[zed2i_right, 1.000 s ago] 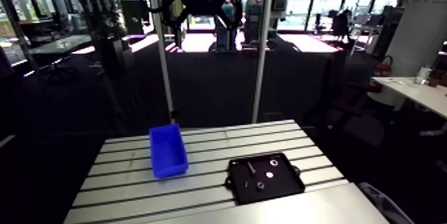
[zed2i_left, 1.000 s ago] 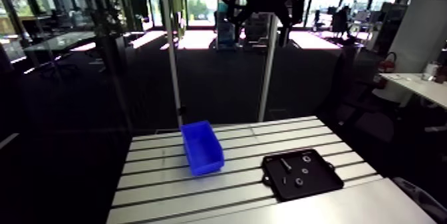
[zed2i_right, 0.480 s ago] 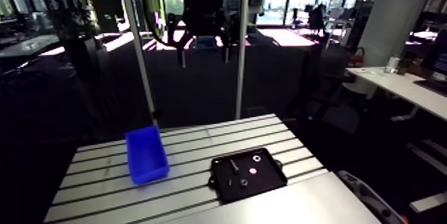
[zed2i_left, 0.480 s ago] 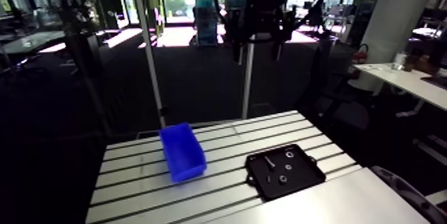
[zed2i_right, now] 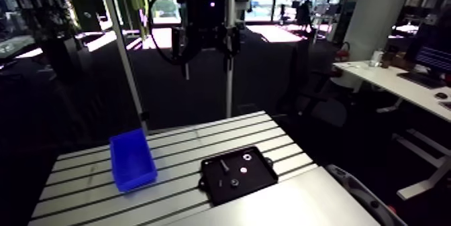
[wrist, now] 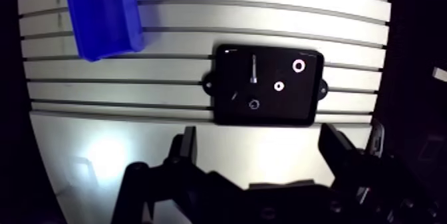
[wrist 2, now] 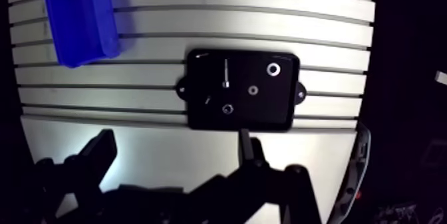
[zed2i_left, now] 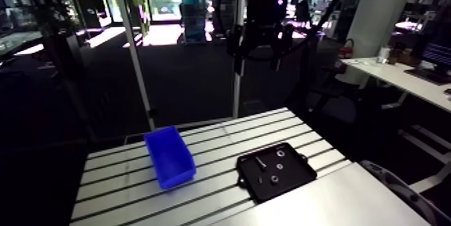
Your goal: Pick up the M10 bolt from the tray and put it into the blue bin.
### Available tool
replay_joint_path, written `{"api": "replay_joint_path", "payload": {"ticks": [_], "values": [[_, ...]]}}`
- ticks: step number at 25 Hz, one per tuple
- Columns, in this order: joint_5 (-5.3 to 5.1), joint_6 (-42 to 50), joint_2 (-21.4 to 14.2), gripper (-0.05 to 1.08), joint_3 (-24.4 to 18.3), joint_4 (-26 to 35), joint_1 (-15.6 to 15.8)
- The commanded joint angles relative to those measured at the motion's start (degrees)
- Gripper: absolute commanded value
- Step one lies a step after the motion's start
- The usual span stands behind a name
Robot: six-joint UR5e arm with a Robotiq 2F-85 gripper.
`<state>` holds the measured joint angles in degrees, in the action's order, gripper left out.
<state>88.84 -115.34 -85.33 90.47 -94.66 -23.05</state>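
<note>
My two-fingered gripper (wrist: 263,152) hangs high over the slotted aluminium table (wrist: 166,97). The jaws are spread wide and hold nothing, and the two dark fingers (wrist: 188,148) stand well apart.

Ahead of the fingers and far below lies the black rectangular tray (wrist: 302,107). It sits flat on the table, with a small ear at each short end. The steel-grey M10 bolt (wrist: 253,69) rests inside the tray, lying flat in the half nearer the blue plastic bin (wrist: 103,14), and I am not touching it.

Other parts share the tray:
- a bright ring (wrist: 298,66) lies toward the end away from the bolt
- a smaller ring (wrist: 280,86) lies near the tray's middle
- a round nut-like piece (wrist: 253,104) lies just beyond one end of the bolt
- a thin sliver lies close to that piece, too small for me to name

The blue plastic bin stands upright on the table, open top up. It is near the tray, off the end where the bolt lies, and does not touch it. The arm view shows my gripper held far above the tray, well clear of everything on the table.
</note>
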Motion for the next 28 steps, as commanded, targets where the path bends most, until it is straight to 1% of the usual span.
{"api": "replay_joint_path", "payload": {"ticks": [1, 7, 14, 19, 21, 23, 28], "values": [[-0.12, 0.1, -0.1, 0.01, 1.7, -0.2, -2.4], [0.06, 0.0, -0.1, 0.01, 2.6, -0.3, -3.6], [0.14, -0.1, -0.1, 0.01, 3.1, -0.5, -3.5], [0.23, 0.1, -0.1, 0.01, 4.7, -0.7, -3.4], [0.23, -0.1, -0.1, 0.01, 6.1, -3.3, -3.3], [0.49, -0.1, 0.0, 0.01, 7.4, -6.2, -3.2], [0.41, 0.0, 1.0, 0.01, 9.2, -7.5, -3.2]]}}
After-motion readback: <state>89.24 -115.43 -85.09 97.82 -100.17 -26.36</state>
